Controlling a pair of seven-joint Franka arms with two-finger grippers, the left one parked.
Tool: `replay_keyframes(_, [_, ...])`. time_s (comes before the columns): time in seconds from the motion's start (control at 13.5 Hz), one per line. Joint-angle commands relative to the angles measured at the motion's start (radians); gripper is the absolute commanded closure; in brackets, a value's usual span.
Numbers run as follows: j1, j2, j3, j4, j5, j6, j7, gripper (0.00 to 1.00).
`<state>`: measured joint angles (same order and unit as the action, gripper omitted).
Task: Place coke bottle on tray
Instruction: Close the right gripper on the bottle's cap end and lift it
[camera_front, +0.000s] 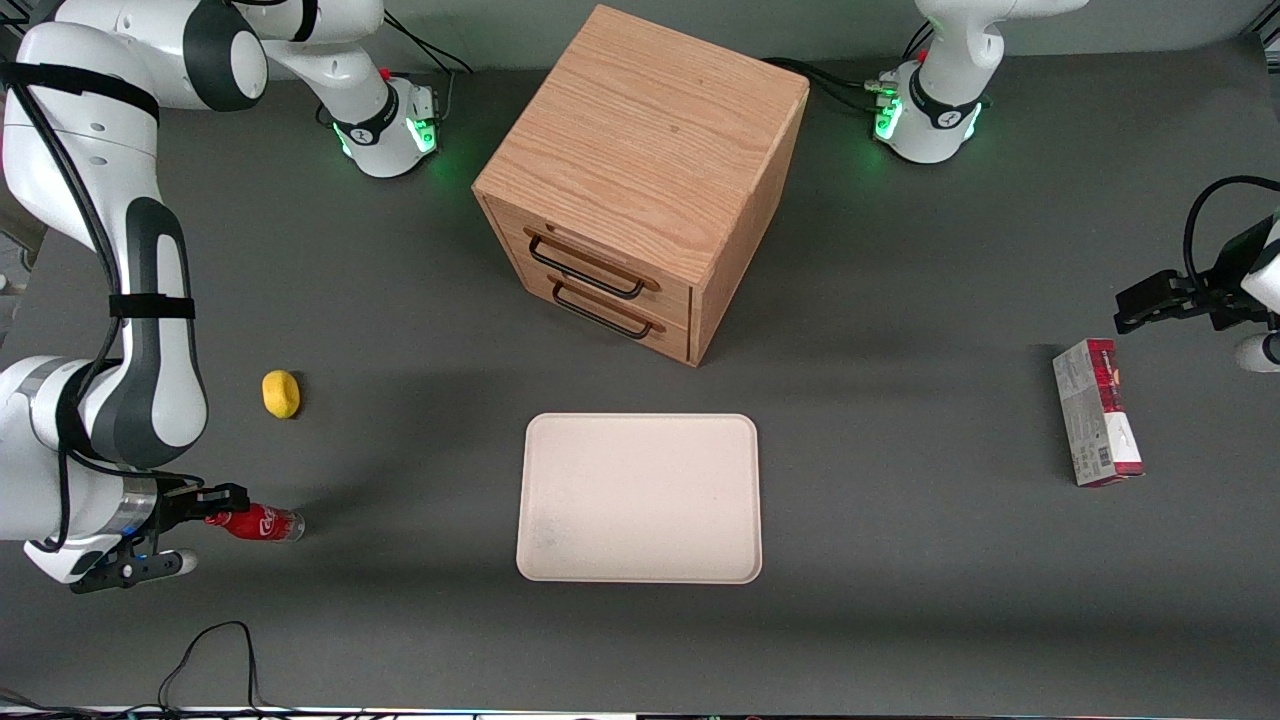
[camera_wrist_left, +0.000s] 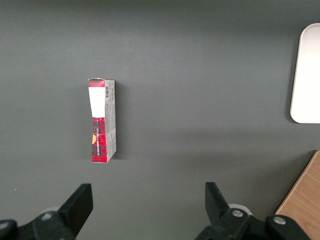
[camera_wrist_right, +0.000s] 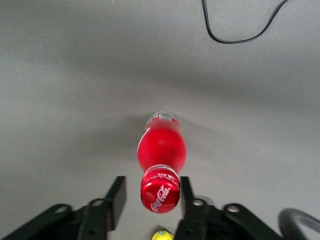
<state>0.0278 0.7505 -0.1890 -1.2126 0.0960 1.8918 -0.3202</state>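
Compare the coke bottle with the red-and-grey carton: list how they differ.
The coke bottle is rounded and mostly red; the carton is a flat-sided box, red and grey. The bottle stands at the working arm's end, its cap between the open fingers of the gripper; the carton lies untouched at the parked arm's end. Both rest on the table, off the tray.

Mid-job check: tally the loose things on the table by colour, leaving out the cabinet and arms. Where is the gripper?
Red: 2, small red coke bottle, red-and-grey carton
Yellow: 1, lemon-like fruit
Cream: 1, flat rectangular tray
Total: 4
Gripper straddles the bottle's cap, fingers open.
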Motion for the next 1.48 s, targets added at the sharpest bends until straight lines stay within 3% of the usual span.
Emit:
replay_keyframes(0.0, [-0.002,-0.005,-0.003,-0.007,0.004,0.013,-0.025,1.00])
replay_keyframes(0.52, [0.013,-0.039,-0.004,-0.005,0.002,-0.028,0.004,1.00])
replay_keyframes(1.04, [0.037,-0.365,-0.001,0.015,-0.053,-0.439,0.078,1.00])
replay_keyframes(1.41, [0.046,-0.434,0.005,0.033,-0.082,-0.542,0.088,1.00])
